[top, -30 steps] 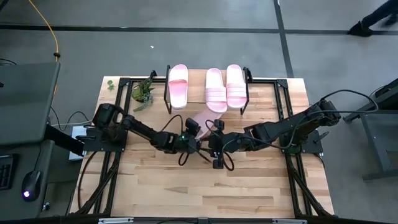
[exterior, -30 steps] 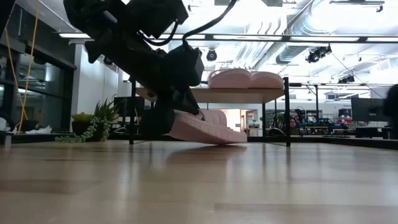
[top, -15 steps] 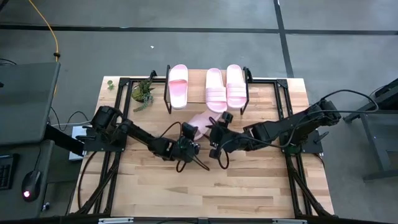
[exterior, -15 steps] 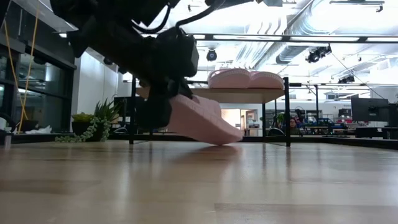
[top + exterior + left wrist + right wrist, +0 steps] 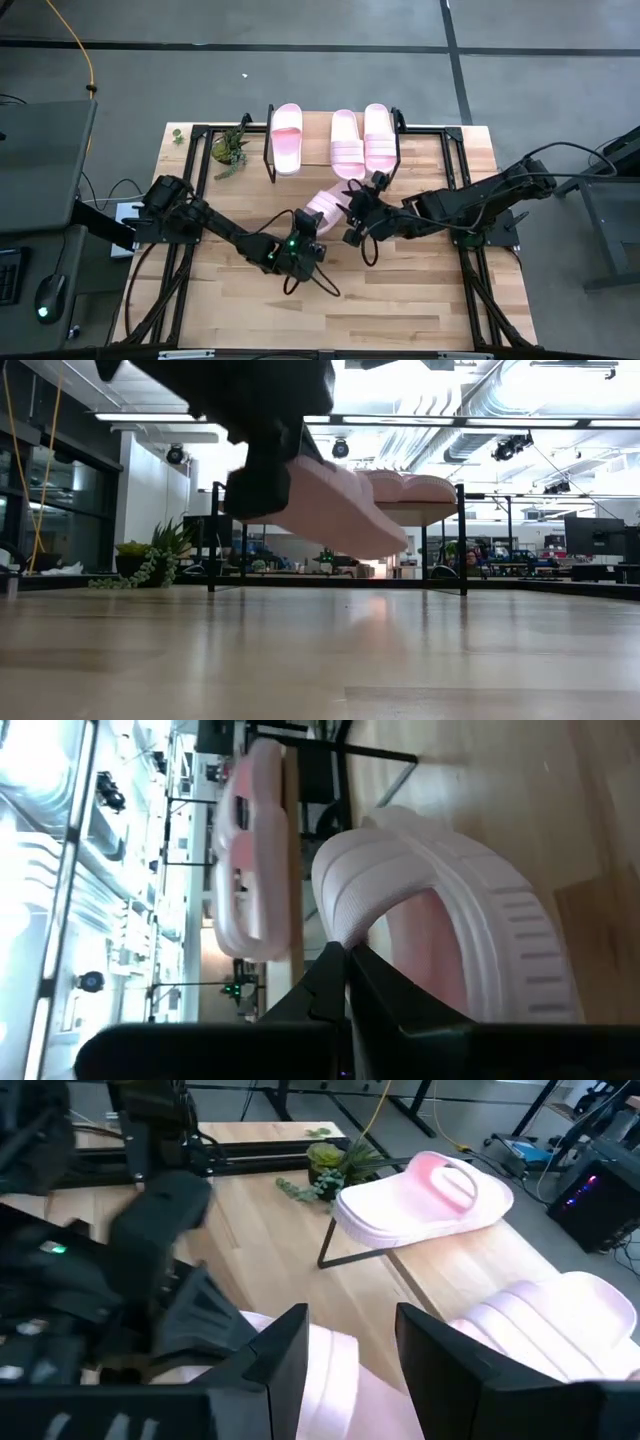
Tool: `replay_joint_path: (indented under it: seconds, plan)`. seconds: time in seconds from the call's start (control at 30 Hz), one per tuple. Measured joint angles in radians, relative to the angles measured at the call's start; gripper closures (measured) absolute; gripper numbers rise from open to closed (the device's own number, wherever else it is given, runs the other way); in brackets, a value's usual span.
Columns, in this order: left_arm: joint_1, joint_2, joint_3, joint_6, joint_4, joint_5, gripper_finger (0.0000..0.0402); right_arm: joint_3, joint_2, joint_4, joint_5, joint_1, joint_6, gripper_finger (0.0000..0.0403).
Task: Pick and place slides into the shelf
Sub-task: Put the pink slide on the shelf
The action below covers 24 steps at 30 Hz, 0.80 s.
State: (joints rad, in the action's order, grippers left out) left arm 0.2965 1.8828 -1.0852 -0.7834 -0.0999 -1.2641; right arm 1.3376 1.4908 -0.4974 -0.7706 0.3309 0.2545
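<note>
Left gripper [image 5: 312,229] clamped on slide [image 5: 327,204]

In the low view the lifted slide [image 5: 335,510] is partly covered by the dark arm, whose upper part is cut off by the picture's top edge. The shelf [image 5: 420,512] behind it is half hidden — only two slides on it can be made out, and the plant [image 5: 150,560] stays dim.
</note>
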Motion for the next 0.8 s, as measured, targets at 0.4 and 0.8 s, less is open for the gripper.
replay_joint_path:
  seconds: [0.4, 0.8]
  plan:
    - [0.108, 0.0, -0.063, 0.004, 0.052, -0.04, 0.0401, 0.0, -0.027, -0.029, -0.006, 0.01, 0.007, 0.0261]
    - [0.163, 0.0, -0.169, 0.002, 0.21, -0.157, 0.0401, 0.0, -0.027, -0.039, -0.006, 0.011, 0.01, 0.0261]
